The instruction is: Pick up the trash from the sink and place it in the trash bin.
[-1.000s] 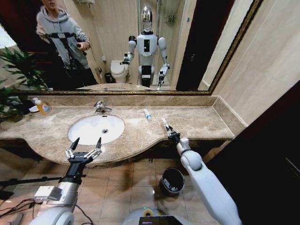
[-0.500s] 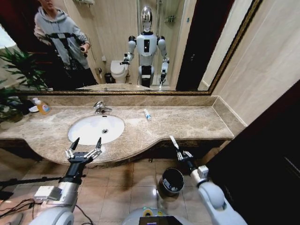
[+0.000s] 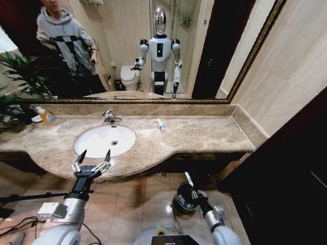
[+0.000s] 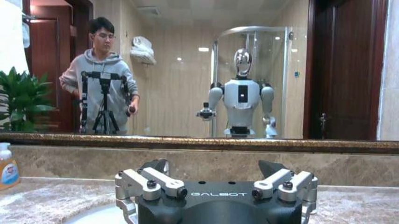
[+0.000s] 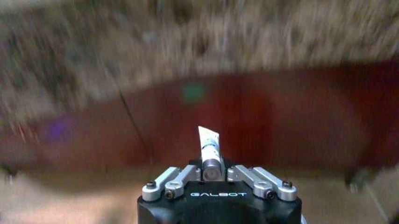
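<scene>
So the right gripper (image 3: pixel 193 190) pinches a tube (image 3: pixel 188 179) over the bin (image 3: pixel 186 197) on the tiled floor; left gripper (image 3: pixel 92 159) hangs spread wide by the sink (image 3: pixel 105 140) on the marble counter (image 3: pixel 204 135).

Left pincer (image 3: pixel 93 157): black palm block, silver-grey linkage fingers with dark pointed tips, round screws at knuckles, white "GALBOT" lettering on housing. Left forearm black near wrist, white farther back. Right pincer (image 3: pixel 191 187): same black body, silver links, screws, "GALBOT" mark; white rounded arm shell behind it, small grey box at wrist. Mirror reflection: white torso, dark chest panel, chrome oval head.
</scene>
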{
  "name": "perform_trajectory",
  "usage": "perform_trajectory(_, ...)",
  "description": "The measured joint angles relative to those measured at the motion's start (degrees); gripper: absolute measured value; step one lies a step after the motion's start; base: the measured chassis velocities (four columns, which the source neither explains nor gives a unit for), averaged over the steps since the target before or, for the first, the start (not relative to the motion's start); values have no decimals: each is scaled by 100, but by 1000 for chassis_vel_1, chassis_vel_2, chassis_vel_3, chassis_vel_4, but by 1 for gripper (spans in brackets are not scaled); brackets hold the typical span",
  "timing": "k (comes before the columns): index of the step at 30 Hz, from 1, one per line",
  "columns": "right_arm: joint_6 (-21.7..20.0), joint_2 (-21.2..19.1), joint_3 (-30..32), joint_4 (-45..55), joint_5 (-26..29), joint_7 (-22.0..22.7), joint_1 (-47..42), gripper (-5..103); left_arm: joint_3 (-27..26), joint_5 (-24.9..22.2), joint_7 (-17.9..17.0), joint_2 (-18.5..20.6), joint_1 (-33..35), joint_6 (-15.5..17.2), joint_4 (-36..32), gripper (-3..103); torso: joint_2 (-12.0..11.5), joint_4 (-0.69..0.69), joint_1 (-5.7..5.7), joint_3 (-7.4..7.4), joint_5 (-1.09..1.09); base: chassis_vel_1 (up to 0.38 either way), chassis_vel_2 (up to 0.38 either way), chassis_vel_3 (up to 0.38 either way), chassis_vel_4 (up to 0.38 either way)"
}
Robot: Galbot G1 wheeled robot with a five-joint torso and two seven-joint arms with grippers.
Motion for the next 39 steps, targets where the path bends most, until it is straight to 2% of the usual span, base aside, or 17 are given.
perform_trajectory(3, -144, 91, -87, -433, -165, 9, 187, 16, 0, 0, 0, 0, 0, 0, 0, 100, 0, 0, 1, 0, 0, 0, 0, 0, 0)
perform_trajectory(5, -162, 232, -132, -984, -467, -8, 444, 16, 0, 0, 0, 0, 0, 0, 0, 100, 0, 0, 0, 0, 0, 0, 0, 0, 0)
perform_trajectory(13, -114, 345, -200, -2418, -611, -13, 1120, 16, 0, 0, 0, 0, 0, 0, 0, 100, 0, 0, 1, 0, 0, 0, 0, 0, 0)
perform_trajectory(16, -32, 360, -188, -3222, -677, 26, 1515, 16, 0, 0, 0, 0, 0, 0, 0, 100, 0, 0, 0, 0, 0, 0, 0, 0, 0)
perform_trajectory(21, 76, 383, -188, -3741, -828, 60, 1806, 16, 0, 0, 0, 0, 0, 0, 0, 100, 0, 0, 0, 0, -1, 0, 0, 0, 0)
perform_trajectory(24, 314, 478, -161, -4202, -1159, 131, 2088, 16, 0, 0, 0, 0, 0, 0, 0, 100, 0, 0, 0, 0, -1, 0, 0, 0, 0)
perform_trajectory(38, 413, 523, -155, -4465, -1348, 283, 2395, 15, 0, 0, 0, 0, 0, 0, 0, 100, 0, 0, 0, 0, -1, 0, 0, 0, 0)
perform_trajectory(39, 408, 517, -155, -4466, -1346, 293, 2408, 20, 0, 0, 0, 0, 0, 0, 0, 100, 0, 0, 0, 0, 0, 0, 0, 0, 0)
